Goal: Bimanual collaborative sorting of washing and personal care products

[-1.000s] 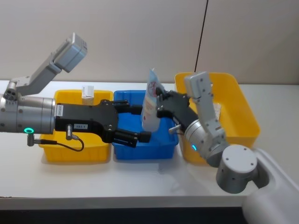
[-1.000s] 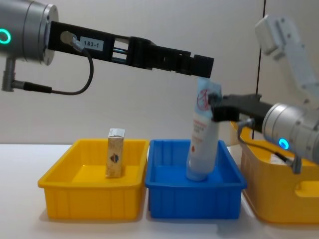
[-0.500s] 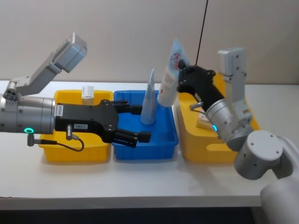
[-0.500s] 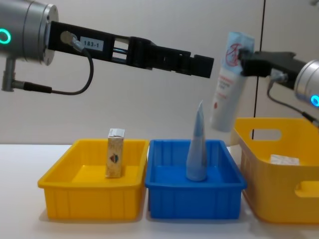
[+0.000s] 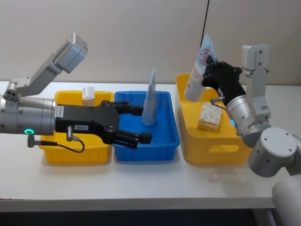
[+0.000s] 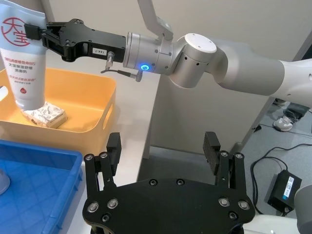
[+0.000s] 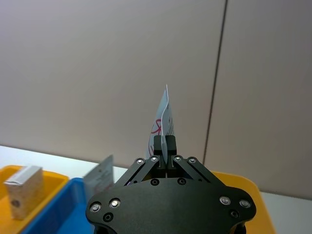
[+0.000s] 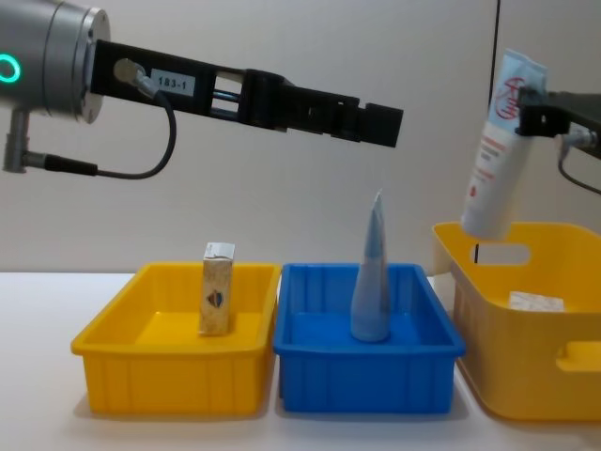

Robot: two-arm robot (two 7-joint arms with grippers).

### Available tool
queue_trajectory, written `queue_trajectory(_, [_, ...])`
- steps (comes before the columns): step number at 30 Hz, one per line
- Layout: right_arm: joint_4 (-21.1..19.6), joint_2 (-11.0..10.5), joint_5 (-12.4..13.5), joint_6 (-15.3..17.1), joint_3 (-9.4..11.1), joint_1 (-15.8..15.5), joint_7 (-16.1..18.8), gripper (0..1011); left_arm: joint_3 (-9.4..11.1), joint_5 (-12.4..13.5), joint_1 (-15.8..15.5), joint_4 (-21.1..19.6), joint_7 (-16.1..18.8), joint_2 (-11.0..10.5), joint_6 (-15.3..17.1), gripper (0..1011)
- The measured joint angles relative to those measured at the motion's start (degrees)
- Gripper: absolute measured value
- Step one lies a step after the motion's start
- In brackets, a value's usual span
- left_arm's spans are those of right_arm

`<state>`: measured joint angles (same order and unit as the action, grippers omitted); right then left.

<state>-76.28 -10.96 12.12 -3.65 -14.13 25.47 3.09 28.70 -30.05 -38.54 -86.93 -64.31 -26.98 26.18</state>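
Over the right-hand yellow bin (image 5: pixel 214 141) in the head view: right pincer (image 5: pixel 208 70) clamped on the crimped top of the white pack with red circle logo (image 5: pixel 197 77), hung tail-down above the bin's left part, likely for a straight drop beside the white carton with grey leaf print (image 5: pixel 209 117) lying inside. Left pincer (image 5: pixel 138 124) parked with fingers apart over the blue bin (image 5: pixel 162 146), near the upright pale blue tapered pouch (image 5: pixel 150 100); cream carton with dark blue emblem (image 5: pixel 87 92) at the far side of the left yellow bin (image 5: pixel 77 155).

Left wrist view: fingers (image 6: pixel 113 145) spread wide, nothing between them; pack just over the carton.

Right wrist view: jaws pressed flat on the pack's thin seal.

Chest view: pack tilted, its lower end just above the right bin's rim; all three bins on the tabletop (image 8: pixel 38 413).
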Motion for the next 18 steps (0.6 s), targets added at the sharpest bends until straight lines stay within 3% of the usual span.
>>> queue_trajectory(18, [7.32,0.66,-3.8,-0.01,1.88,1.82,-4.75,2,0.0,0.0,0.01,0.0,0.0,0.0,0.0,1001])
